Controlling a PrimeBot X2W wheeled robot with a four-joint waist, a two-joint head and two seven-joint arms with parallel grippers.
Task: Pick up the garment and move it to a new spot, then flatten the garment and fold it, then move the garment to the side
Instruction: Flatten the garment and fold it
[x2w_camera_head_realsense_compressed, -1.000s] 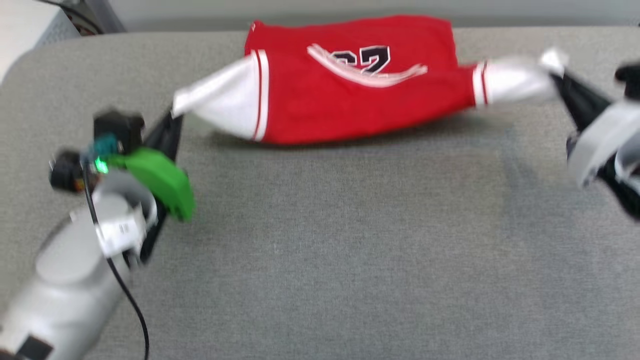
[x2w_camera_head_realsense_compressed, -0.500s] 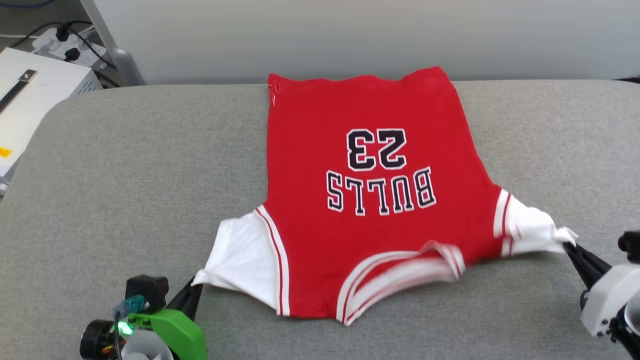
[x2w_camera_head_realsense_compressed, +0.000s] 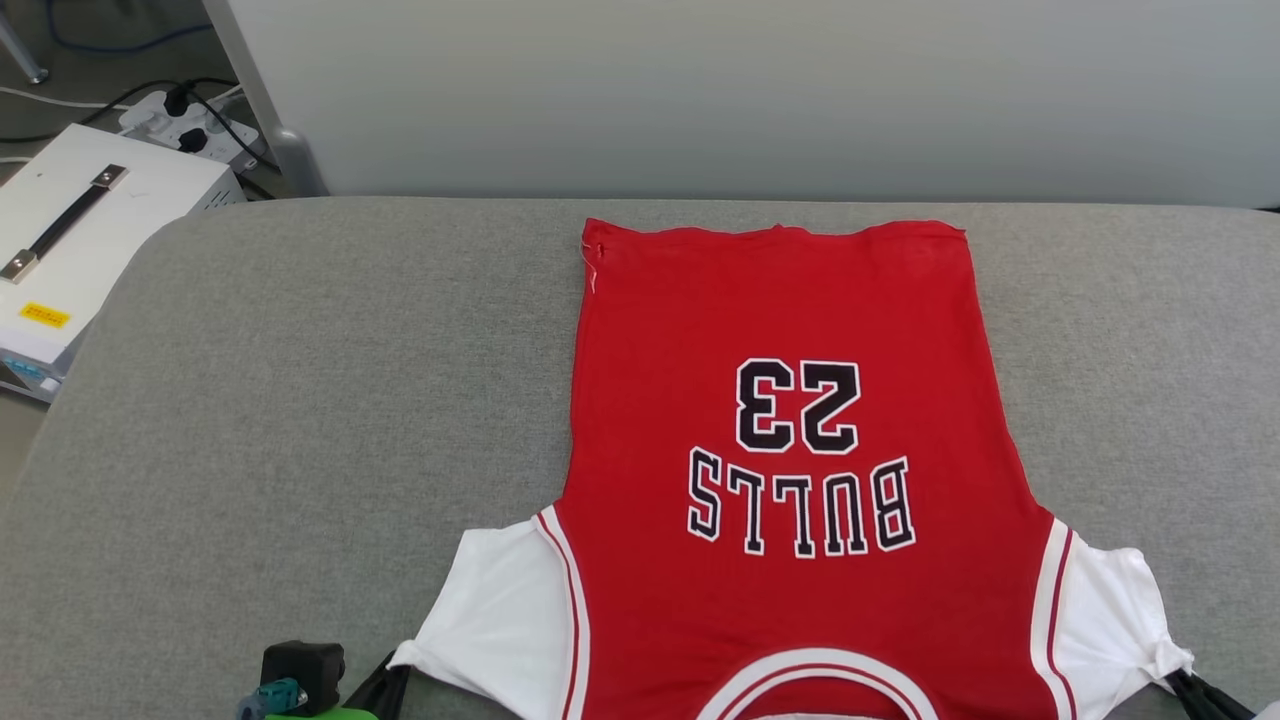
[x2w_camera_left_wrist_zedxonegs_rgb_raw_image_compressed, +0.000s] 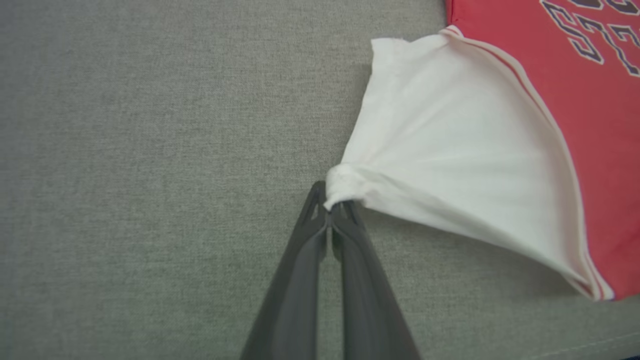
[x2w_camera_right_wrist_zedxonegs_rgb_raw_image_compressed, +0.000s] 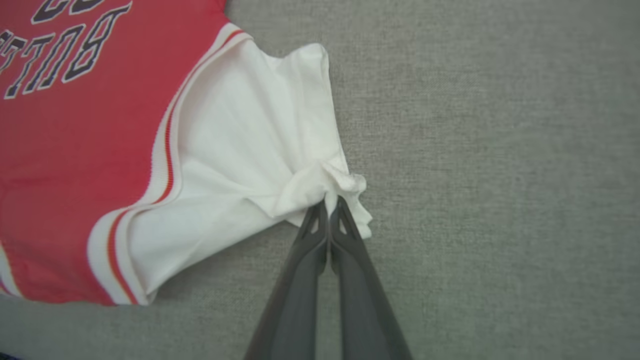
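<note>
Grey woven fabric surface (x2w_camera_head_realsense_compressed: 300, 420), wide, rounded at the far-left corner, backed by a plain pale wall (x2w_camera_head_realsense_compressed: 700, 90).

Garment (x2w_camera_head_realsense_compressed: 780, 310): red T-shirt, spread flat and front-up on the right half of the surface. Hem toward the wall, neckline toward the robot and cut off by the bottom edge of the head view. "23" above "BULLS" in black-and-white lettering, upside down from the head camera. Red-and-white striped trim at both armholes and round the neck. Two white short sleeves, left sleeve (x2w_camera_head_realsense_compressed: 500, 620) and right sleeve (x2w_camera_head_realsense_compressed: 1110, 620), each drawn out sideways to a bunched point.

White case (x2w_camera_head_realsense_compressed: 120, 200) beyond the surface's left edge, with a dark strap handle (x2w_camera_head_realsense_compressed: 62, 222) on top and a small yellow label (x2w_camera_head_realsense_compressed: 44, 316) on its near side.

Left gripper (x2w_camera_left_wrist_zedxonegs_rgb_raw_image_compressed: 330, 206): fingers pressed together, pinching the bunched tip of the left sleeve.

Right gripper (x2w_camera_right_wrist_zedxonegs_rgb_raw_image_compressed: 330, 207): likewise clamped, on the bunched tip of the right sleeve.

Power strip (x2w_camera_head_realsense_compressed: 185, 125) with black plugs, just behind the case, cables trailing off.
</note>
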